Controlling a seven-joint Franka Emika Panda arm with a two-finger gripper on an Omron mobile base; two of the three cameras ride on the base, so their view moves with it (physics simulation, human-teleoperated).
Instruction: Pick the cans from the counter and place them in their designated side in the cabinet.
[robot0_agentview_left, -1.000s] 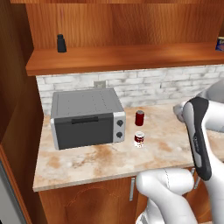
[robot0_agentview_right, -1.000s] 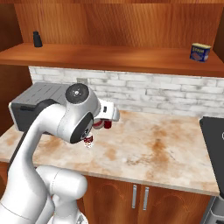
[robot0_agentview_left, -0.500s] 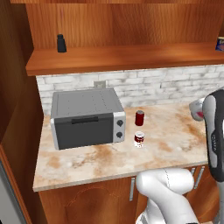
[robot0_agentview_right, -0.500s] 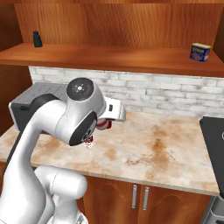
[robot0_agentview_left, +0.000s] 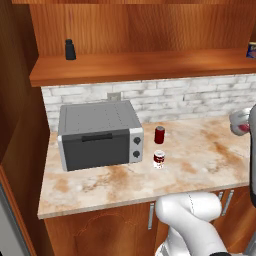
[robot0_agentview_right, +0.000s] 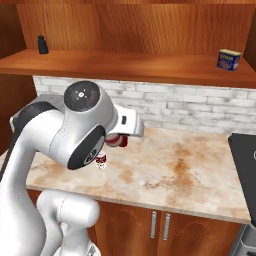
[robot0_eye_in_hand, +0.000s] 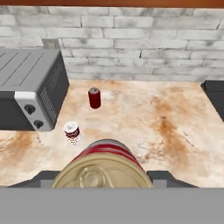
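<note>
1. While my fingers (robot0_eye_in_hand: 168, 177) press in from either side, they hold the red can with the gold end (robot0_eye_in_hand: 105, 164) between them, its top turned toward my hand camera; my gripper (robot0_agentview_right: 119, 140) carries it in the air above the counter (robot0_agentview_right: 190, 170).
2. Just beyond it, two cans are not yet picked: the plain dark red can (robot0_agentview_left: 159, 135) stands upright near the toaster oven (robot0_agentview_left: 97, 132), and the red-and-white labelled can (robot0_agentview_left: 159, 159) stands just in front of it, apart from it.
3. I judge the task about a third begun: one can lifted, none yet on the cabinet shelf (robot0_agentview_left: 150, 67).
4. That shelf bears a small black bottle (robot0_agentview_left: 70, 49) at its left end and a blue-labelled can (robot0_agentview_right: 229, 59) at its right, so which side is meant for mine I cannot tell.
5. Behind the mottled beige counter runs a white brick wall (robot0_agentview_right: 200, 107); wood doors with metal handles (robot0_agentview_right: 159, 225) sit below.
</note>
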